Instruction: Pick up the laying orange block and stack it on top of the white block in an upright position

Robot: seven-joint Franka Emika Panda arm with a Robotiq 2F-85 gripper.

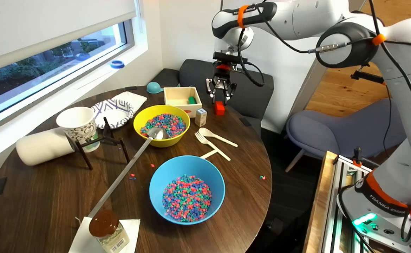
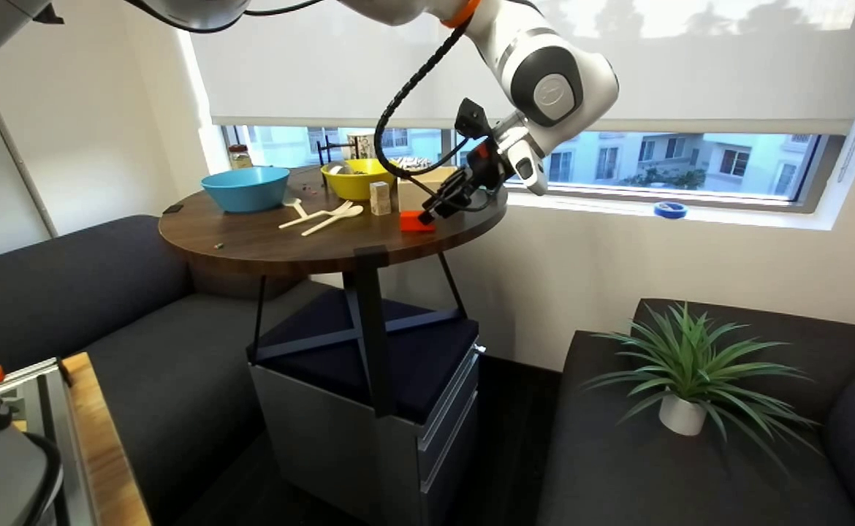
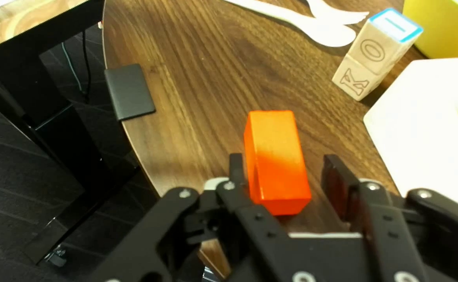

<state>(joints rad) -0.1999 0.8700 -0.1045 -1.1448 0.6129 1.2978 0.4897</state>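
The orange block [image 3: 274, 145] lies on its long side on the wooden table near its edge; it also shows in both exterior views [image 1: 219, 109] [image 2: 414, 221]. My gripper [image 3: 283, 164] is open, with its fingertips on either side of the block's near end, closer to the block on the left side. A gap shows between the block and the right finger. The gripper also shows just above the block in both exterior views [image 1: 221, 95] [image 2: 426, 216]. The white block [image 3: 377, 53], pale with letters and a blue-edged top, stands upright beyond; it also shows in both exterior views [image 1: 201, 117] [image 2: 380, 198].
A white open box [image 1: 182, 98] stands close to the right finger's side, with a green piece inside. A yellow bowl [image 1: 161, 124] and a blue bowl [image 1: 187, 189] hold coloured bits. A pale spoon [image 1: 217, 136] and fork [image 1: 212, 146] lie near the white block.
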